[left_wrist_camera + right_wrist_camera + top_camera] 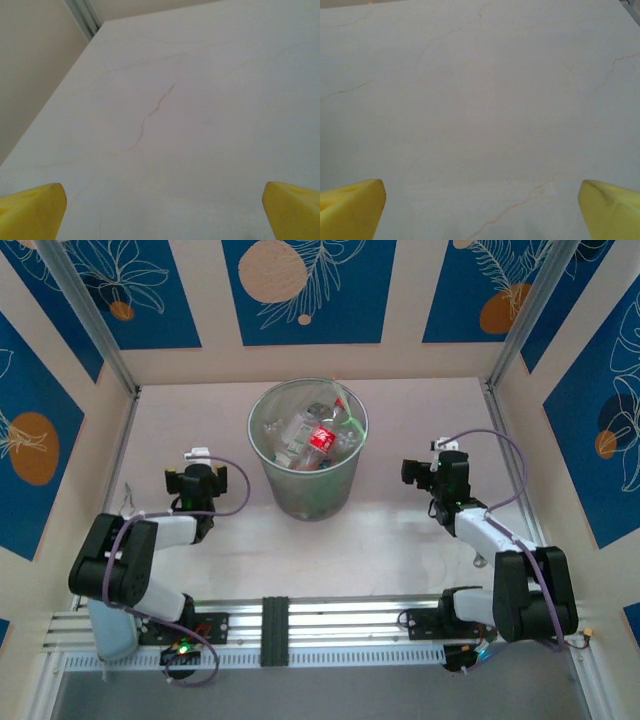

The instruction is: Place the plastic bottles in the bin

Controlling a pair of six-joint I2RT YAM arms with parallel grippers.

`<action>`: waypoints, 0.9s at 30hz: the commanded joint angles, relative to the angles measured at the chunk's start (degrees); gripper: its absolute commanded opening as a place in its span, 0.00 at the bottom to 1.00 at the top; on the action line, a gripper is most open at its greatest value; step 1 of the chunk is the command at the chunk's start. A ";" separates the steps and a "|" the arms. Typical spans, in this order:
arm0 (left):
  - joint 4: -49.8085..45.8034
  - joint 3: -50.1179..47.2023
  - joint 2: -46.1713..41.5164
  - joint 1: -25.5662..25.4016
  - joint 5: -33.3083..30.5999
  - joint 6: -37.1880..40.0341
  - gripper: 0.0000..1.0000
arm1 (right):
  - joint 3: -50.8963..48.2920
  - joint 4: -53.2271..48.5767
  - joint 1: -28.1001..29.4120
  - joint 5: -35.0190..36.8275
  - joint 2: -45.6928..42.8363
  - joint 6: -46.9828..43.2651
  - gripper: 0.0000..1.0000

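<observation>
**Position of task items.** The small clear plastic bottles (305, 440) lie heaped inside the round grey-green mesh wastebasket (305, 495), which stands upright at mid-table between the two arms. One red label faces up near the centre of the heap. No bottle is seen on the pale marbled table top (400, 405).

**Grippers.** The left gripper (198, 462) (162, 212) has its jaws wide apart and holds nothing, with bare table beneath it. The right gripper (425, 472) (480, 210) is likewise spread and empty. Both sit well apart from the wastebasket, one on either side.

**Step in hand, as judged.** The loading appears complete and what is left is a check and a tidy stand-off. To do it well:
- keep both arms low and away from the wastebasket wall, as a nudge could tip it;
- leave the jaws apart;
- sweep the table for strays before calling the task done.

**Not verifiable.**
- The bottle count cannot be confirmed, because the heap overlaps and the mesh and liner blur the lower layers.
- A green streak (352, 423) at the right rim may be a green bottle but is too small to tell.
- The table directly behind the wastebasket and under both forearms is screened.
- In the wrist views the yellow fingertips (32, 210) (352, 207) are cut off at the frame corners.
</observation>
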 commanded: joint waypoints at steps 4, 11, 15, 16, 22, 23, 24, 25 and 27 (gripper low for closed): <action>6.85 -0.41 1.15 0.90 2.79 1.69 1.00 | -3.21 13.95 0.11 1.73 2.39 -2.74 0.99; 6.60 -0.20 1.57 1.50 6.28 2.29 1.00 | -5.45 23.75 -0.20 0.25 8.17 -2.40 0.99; 6.31 -0.19 1.50 2.18 7.97 1.77 1.00 | -5.18 26.57 -0.44 -0.27 11.52 -2.66 0.99; 6.40 -0.25 1.48 2.37 8.21 1.73 1.00 | -5.13 27.28 -0.40 -0.44 12.26 -2.84 0.99; 11.59 -3.33 0.95 2.39 10.05 2.13 1.00 | -5.83 28.66 -0.96 -1.88 12.52 -2.55 0.99; 12.64 -3.81 1.07 2.42 10.62 2.31 1.00 | -6.59 30.23 -1.02 -2.59 12.81 -2.71 0.99; 13.55 -4.30 1.27 2.46 11.64 2.38 1.00 | -7.32 31.71 -1.57 -3.45 13.50 -2.37 0.99; 14.05 -4.82 1.97 2.89 13.20 2.24 1.00 | -7.94 34.85 -1.91 -4.20 15.31 -2.34 0.99; 20.21 -5.71 4.75 3.10 13.02 2.96 1.00 | -7.52 33.74 -1.65 -4.01 15.28 -2.67 0.99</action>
